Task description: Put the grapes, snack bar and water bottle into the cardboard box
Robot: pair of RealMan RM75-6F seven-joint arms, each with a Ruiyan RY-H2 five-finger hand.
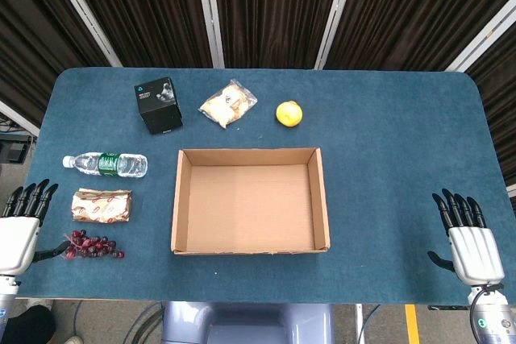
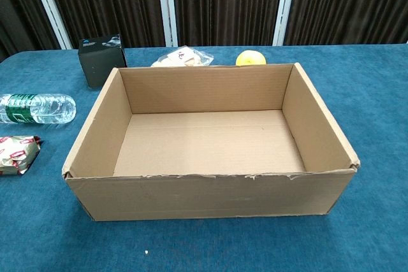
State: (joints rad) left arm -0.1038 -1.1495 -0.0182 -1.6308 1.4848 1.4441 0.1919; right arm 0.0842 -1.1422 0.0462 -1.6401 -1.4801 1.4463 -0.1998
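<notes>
Cardboard box (image 1: 250, 200) sits empty; bottle (image 1: 106, 164) with green label, bar (image 1: 101, 205) and grapes (image 1: 91, 246) lie left of it. No writing is legible. Left hand (image 1: 19, 231) and right hand (image 1: 470, 238) hold nothing, fingers spread.

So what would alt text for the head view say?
An empty cardboard box sits mid-table, with a water bottle, snack bar and grapes to its left. Both robot hands, left and right, rest open at the table's near corners.
</notes>
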